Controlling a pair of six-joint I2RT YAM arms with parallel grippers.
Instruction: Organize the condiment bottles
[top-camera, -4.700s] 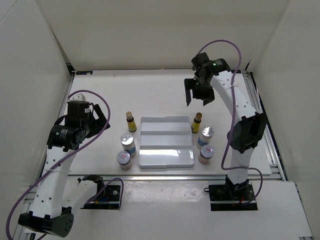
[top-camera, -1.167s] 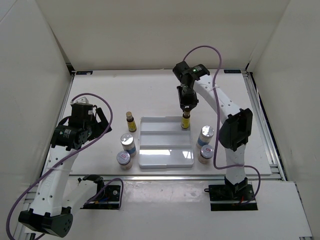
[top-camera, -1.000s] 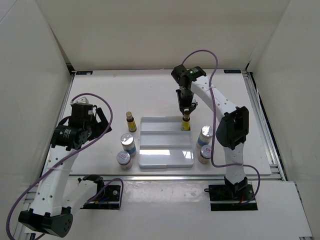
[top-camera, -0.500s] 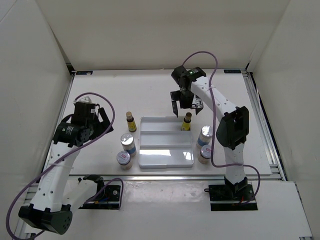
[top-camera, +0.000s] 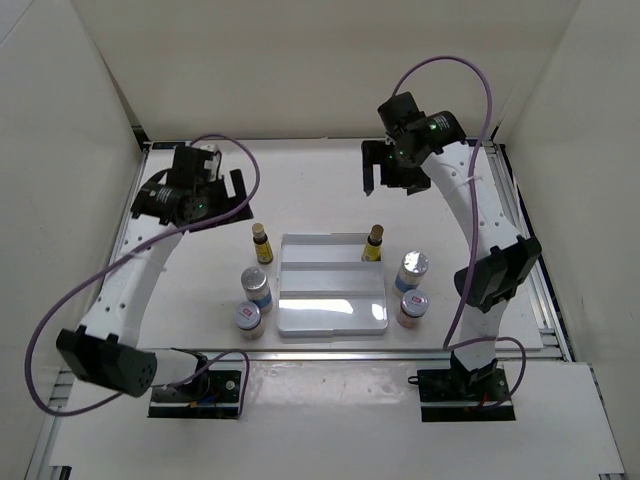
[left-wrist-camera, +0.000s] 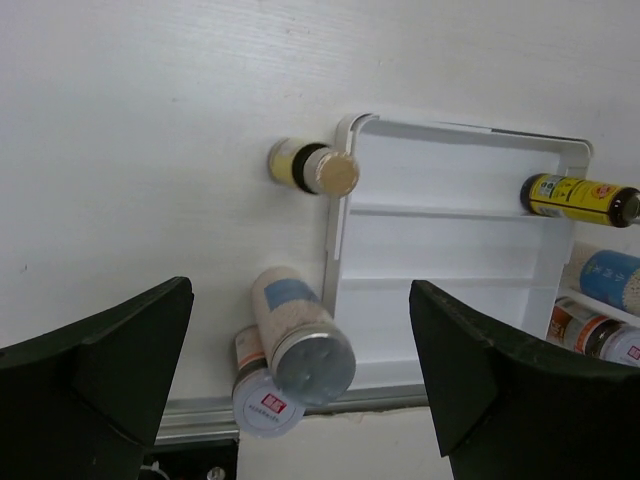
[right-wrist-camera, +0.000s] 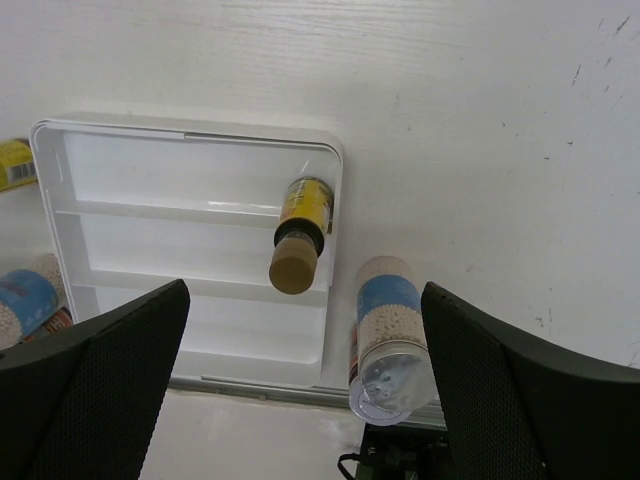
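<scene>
Amber slim bottle (right-wrist-camera: 303, 212) with a yellow label stands upright on the far step of the white stepped plastic rack (top-camera: 330, 312), below my right gripper (top-camera: 388, 182), whose fingers are spread wide and hold nothing; my left gripper (top-camera: 225, 195), equally spread, hangs over the second amber bottle (left-wrist-camera: 312, 168) beside the rack's left edge.

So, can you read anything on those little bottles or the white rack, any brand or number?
No text is legible.
amber bottle in the white rack, yellow label: dark print, too small.
silver-lidded bottle, blue-white label: blurred.
short bottle, red sticker on lid: white marks, unreadable.
white rack: no writing seen.
</scene>
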